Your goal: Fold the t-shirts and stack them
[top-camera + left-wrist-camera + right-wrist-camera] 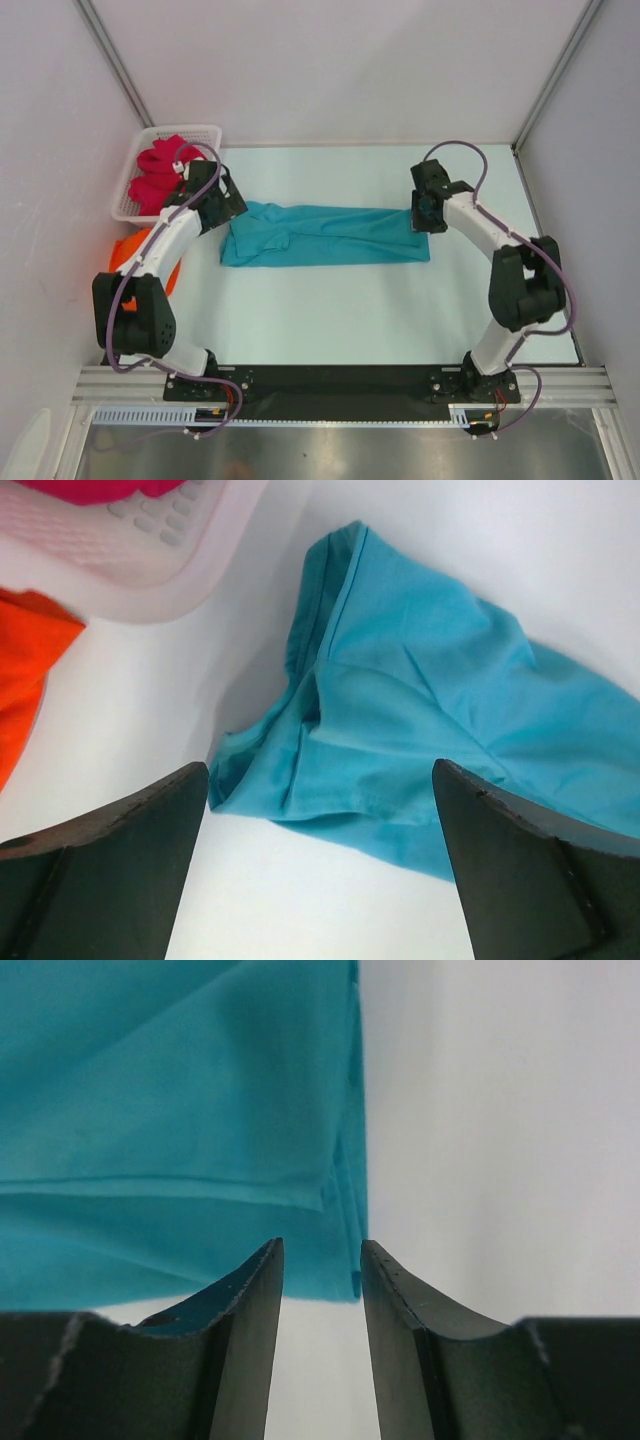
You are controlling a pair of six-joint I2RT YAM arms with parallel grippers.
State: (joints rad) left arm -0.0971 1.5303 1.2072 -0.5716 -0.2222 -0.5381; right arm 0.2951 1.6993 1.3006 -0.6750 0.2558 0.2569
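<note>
Left gripper gapes wide, empty, over the left end of the teal t-shirt. Right gripper stands narrowly parted, gripping nothing.

1. The left arm is standing at 7 o'clock of the top view, with its forearm leaning toward 1 o'clock.
2. The left gripper is holding its jaws wide apart and is gripping nothing.
3. The right arm is standing at 5 o'clock, with its forearm leaning toward 10 o'clock.
4. The right gripper is keeping a narrow gap between its jaws, with nothing in it.
</note>
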